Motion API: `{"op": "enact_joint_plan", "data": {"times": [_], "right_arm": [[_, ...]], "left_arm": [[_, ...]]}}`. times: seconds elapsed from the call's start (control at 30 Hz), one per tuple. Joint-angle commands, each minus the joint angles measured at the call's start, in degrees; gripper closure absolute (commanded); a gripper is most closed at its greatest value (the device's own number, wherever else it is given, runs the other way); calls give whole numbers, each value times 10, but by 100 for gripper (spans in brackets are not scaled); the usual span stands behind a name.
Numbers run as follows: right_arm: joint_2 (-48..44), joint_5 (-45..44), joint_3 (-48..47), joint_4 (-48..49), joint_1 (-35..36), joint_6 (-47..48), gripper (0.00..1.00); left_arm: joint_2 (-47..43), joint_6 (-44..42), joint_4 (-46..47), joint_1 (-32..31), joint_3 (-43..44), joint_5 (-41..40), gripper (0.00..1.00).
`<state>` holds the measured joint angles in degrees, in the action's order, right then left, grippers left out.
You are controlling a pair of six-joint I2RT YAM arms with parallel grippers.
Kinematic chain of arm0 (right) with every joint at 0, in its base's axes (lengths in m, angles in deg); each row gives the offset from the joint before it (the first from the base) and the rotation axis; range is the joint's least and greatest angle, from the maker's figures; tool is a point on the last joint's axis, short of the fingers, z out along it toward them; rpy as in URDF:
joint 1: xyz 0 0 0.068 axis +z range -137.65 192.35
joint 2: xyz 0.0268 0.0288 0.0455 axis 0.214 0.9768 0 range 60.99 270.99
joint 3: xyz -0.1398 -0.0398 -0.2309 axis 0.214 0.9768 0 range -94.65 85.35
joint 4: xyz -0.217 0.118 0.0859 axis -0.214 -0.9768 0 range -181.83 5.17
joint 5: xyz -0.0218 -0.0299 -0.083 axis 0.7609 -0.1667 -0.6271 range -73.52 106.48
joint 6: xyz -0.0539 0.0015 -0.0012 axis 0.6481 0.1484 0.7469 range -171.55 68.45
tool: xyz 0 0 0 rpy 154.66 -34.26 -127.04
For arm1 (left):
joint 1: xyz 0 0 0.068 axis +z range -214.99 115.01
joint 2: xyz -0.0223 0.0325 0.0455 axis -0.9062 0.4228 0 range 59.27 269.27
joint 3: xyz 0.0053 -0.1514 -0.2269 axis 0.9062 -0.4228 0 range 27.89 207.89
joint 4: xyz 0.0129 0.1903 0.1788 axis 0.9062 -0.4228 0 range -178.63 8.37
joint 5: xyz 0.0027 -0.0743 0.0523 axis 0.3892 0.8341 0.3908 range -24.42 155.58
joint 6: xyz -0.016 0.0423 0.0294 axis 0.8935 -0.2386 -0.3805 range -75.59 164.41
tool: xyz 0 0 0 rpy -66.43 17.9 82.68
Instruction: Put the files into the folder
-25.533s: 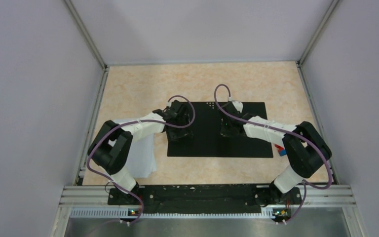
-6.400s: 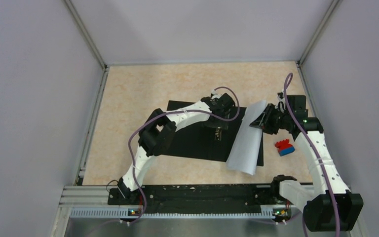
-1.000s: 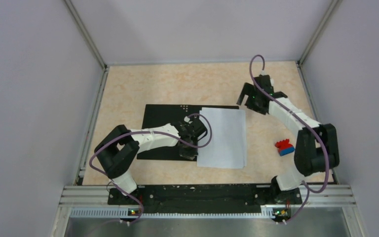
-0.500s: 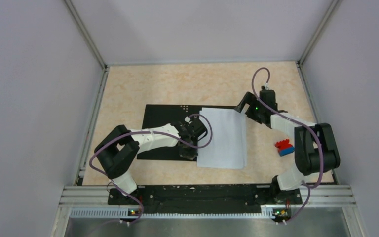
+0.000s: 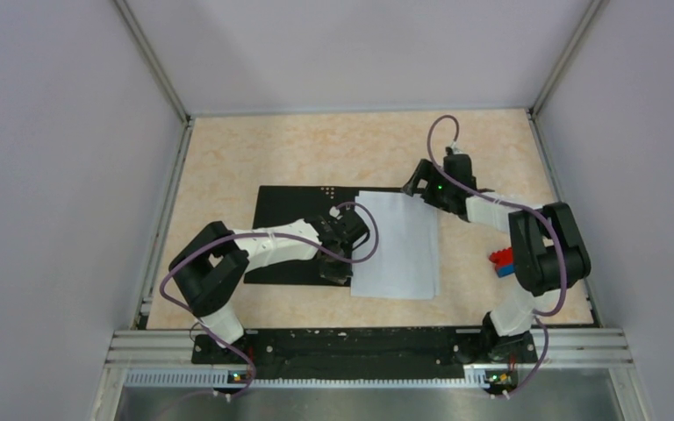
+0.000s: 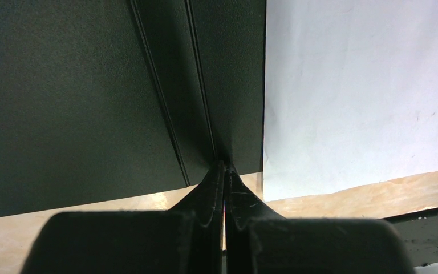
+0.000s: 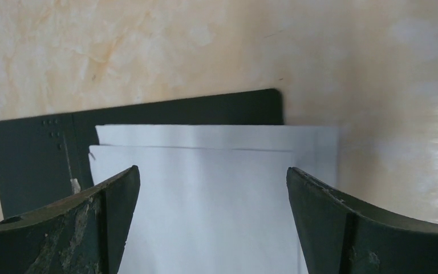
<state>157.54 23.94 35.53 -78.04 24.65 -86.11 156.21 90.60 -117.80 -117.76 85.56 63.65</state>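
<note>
Left claw (image 6: 223, 166): together, tips at folder (image 6: 80, 97) spine's near edge; files (image 6: 353, 91) just beside.
Right claw (image 7: 212, 177): apart, over files' far edge.

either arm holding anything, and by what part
nothing seems held. left jaws shut, tips on the folder at its near edge, by the spine; right jaws open over the files, at their far edge.
</note>
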Motion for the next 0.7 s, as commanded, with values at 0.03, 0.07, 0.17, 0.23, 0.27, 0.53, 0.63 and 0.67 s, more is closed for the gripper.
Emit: {"op": "enact_joint_plan", "data": {"times": [0.03, 0.07, 0.17, 0.23, 0.27, 0.53, 0.63, 0.67], "right_arm": [[0, -34, -38, -15, 49, -1, 1], [0, -40, -40, -20, 50, -2, 1], [-10, -70, -50, -44, 49, 4, 1], [-23, -86, -51, -54, 41, 7, 1], [-30, -90, -51, -57, 33, 6, 1], [-5, -45, -46, -15, -24, 29, 1], [21, -28, -53, -4, -25, 32, 1], [27, -20, -55, -3, -25, 32, 1]], "left_arm": [[18, -4, 21, -3, 5, -4, 100], [17, -5, 21, -3, 3, -5, 100], [14, -5, 20, -3, 1, -5, 100], [14, -5, 20, -3, -1, -5, 100], [13, -5, 20, -3, -1, -6, 100], [9, -6, 19, -3, -4, -7, 100], [8, -7, 18, -3, -2, -7, 100], [9, -6, 17, -3, -1, -8, 100]]}}
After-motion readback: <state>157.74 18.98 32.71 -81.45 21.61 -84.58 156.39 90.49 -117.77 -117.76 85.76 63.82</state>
